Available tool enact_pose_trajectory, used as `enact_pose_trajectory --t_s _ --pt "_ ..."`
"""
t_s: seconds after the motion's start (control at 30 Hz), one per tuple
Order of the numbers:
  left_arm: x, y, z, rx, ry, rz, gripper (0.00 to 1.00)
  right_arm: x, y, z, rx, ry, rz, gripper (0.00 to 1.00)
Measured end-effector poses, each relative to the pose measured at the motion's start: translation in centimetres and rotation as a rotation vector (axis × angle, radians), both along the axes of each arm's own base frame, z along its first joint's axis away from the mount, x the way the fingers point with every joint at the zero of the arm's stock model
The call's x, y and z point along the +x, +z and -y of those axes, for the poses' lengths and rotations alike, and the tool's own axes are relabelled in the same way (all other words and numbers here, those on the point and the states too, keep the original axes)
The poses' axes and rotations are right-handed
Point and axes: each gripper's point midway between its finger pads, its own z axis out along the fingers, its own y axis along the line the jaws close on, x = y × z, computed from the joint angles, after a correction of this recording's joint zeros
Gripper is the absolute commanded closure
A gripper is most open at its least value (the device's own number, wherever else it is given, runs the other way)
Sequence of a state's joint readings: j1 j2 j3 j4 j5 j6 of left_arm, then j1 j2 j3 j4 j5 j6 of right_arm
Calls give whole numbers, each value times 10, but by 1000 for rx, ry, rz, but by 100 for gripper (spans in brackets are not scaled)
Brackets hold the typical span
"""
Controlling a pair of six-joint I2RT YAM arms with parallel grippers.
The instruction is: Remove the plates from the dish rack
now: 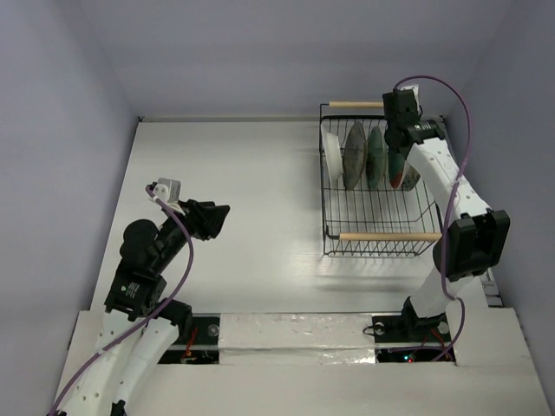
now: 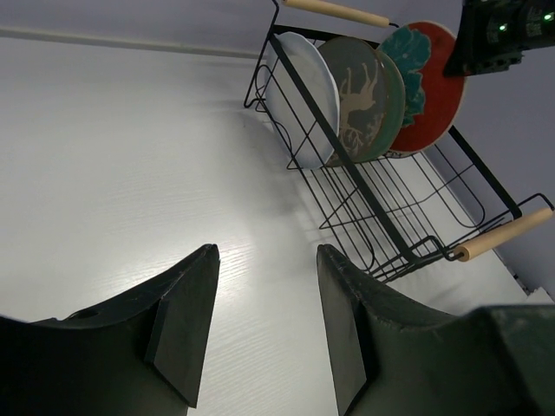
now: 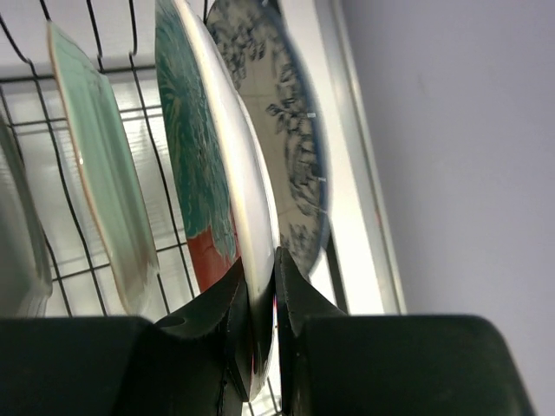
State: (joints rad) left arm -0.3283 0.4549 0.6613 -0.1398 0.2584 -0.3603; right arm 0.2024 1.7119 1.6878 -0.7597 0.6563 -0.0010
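Right gripper (image 3: 263,270) is clamped on the rim of the teal-and-red plate (image 3: 204,173), upright in the far half of the dish rack (image 1: 328,199) between the teal-green plate (image 3: 100,182) and blue floral plate (image 3: 290,130). Best to lift straight up, no twist, since both neighbours sit close. Left gripper (image 2: 264,260) is wide open and empty, left of the rack. Only the right wrist view shows the pinch and gaps, which the wrist hides in the top view; the left wrist view adds the white plate (image 2: 299,87) and deer-patterned plate (image 2: 360,95) faces.

The left arm folds low at the near side; the left gripper (image 2: 264,260) hangs with fingers spread apart; the right arm reaches far forward, elbow bent; the right gripper (image 3: 260,270) pinches the rim of the teal-and-red plate (image 3: 195,156).
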Motion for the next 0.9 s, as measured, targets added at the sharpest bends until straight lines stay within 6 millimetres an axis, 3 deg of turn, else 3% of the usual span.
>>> enact_pose_trajectory --t_s 0.23,0.5,0.63,0.7,0.8,0.9 --pt "0 0 1 0 -3 0 54 -30 71 -2 4 9 163 100" --pt "0 0 1 0 -2 -1 54 -91 175 -11 123 67 465 100" --pt "0 0 0 0 4 -1 54 -113 211 -55 350 265 624 100" --pt "1 0 -1 1 11 0 55 -110 216 -85 473 370 661 100" --pt "0 1 -5 -1 29 7 56 -100 221 -157 670 559 663 100" --pt "-4 6 -11 -7 55 28 56 -74 206 -239 841 696 605 100"
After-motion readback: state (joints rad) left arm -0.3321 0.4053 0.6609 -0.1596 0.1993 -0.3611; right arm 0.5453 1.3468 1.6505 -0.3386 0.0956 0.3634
